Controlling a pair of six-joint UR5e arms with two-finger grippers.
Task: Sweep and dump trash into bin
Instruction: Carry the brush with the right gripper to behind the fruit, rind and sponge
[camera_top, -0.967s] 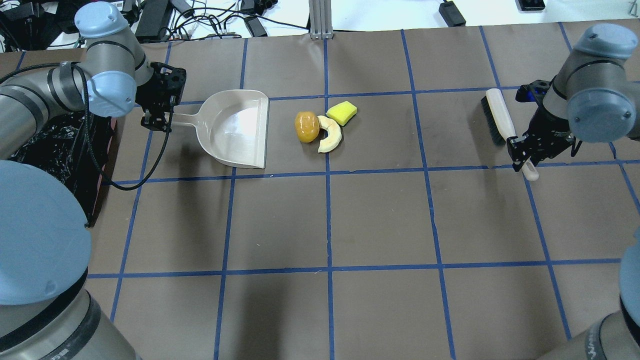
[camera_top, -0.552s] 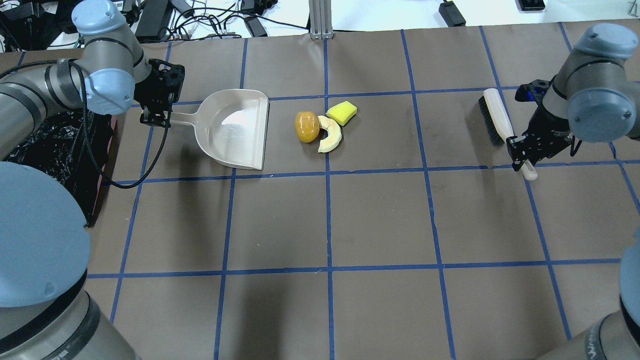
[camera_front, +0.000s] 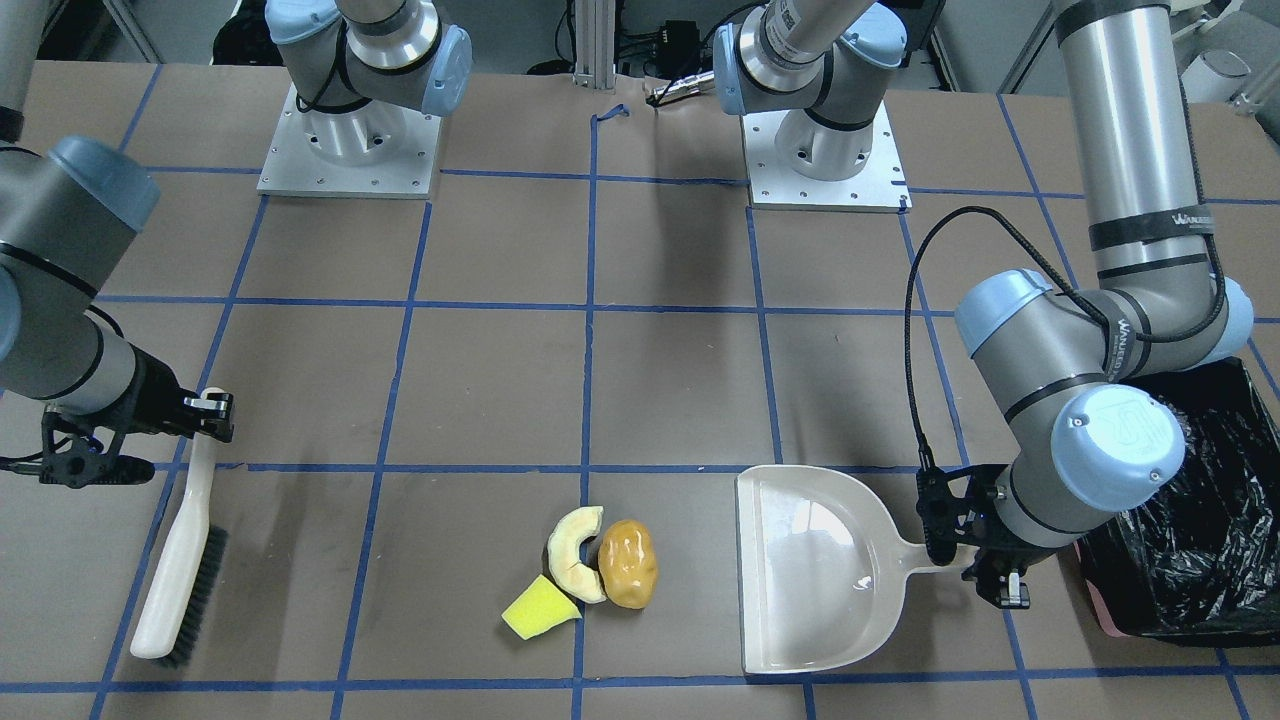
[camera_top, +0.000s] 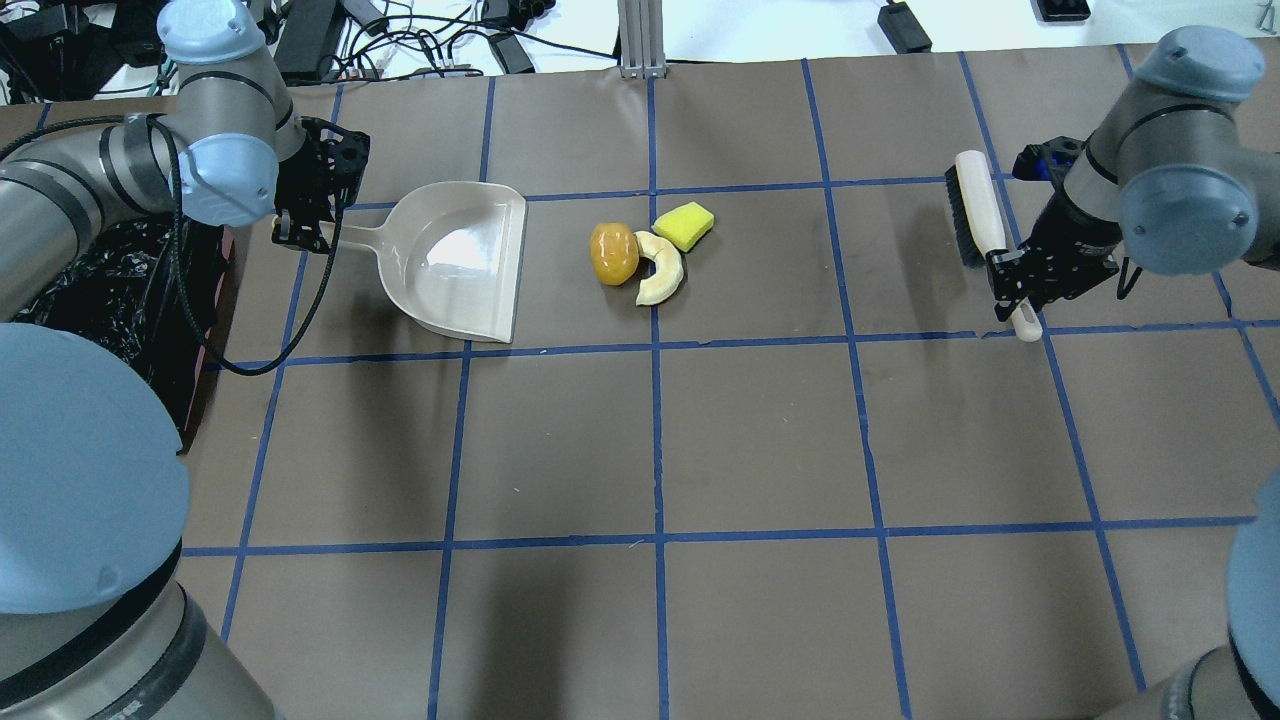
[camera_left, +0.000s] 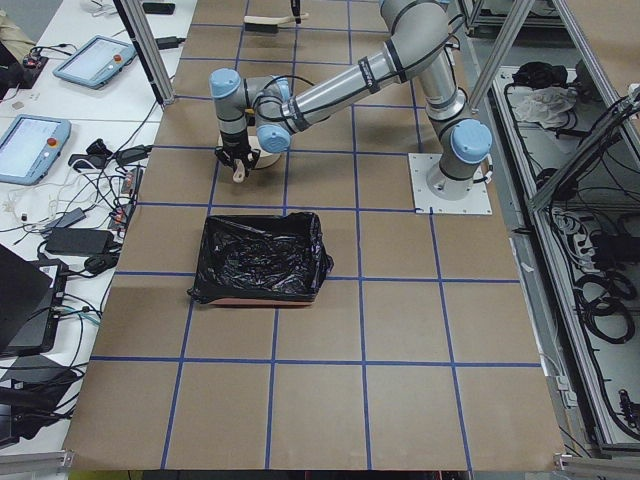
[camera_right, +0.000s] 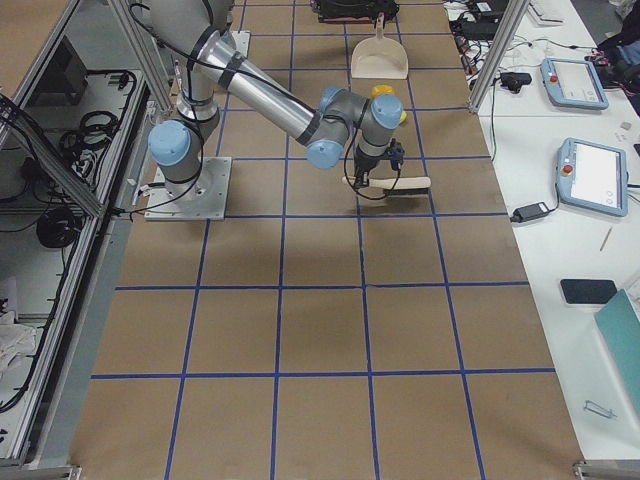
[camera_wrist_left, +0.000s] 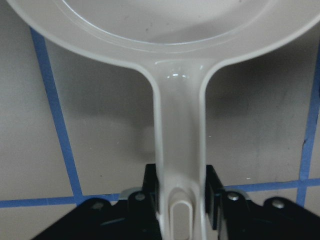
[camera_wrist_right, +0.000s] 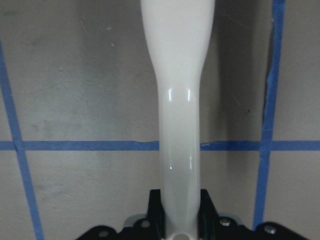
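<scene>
The trash lies together mid-table: a yellow wedge (camera_top: 683, 226), a cream crescent slice (camera_top: 662, 270) and a golden-brown lump (camera_top: 613, 252). My left gripper (camera_top: 300, 232) is shut on the handle (camera_wrist_left: 179, 150) of the beige dustpan (camera_top: 460, 265), whose mouth faces the trash from a short gap to its left. My right gripper (camera_top: 1015, 290) is shut on the handle (camera_wrist_right: 179, 125) of a white brush (camera_top: 975, 215) with black bristles, far to the right of the trash. The bin (camera_top: 110, 290), lined with a black bag, stands well in from the table's left edge, behind my left gripper.
The table is brown paper with a blue tape grid. Cables and power bricks (camera_top: 400, 35) lie beyond the far edge. The arm bases (camera_front: 825, 150) stand on the robot's side. In the front-facing view the bin (camera_front: 1190, 520) sits right beside my left arm's wrist.
My left gripper has drawn the dustpan slightly left, away from the trash, and turned it a little. My right gripper has carried the brush left and farther back. The trash has not moved.
</scene>
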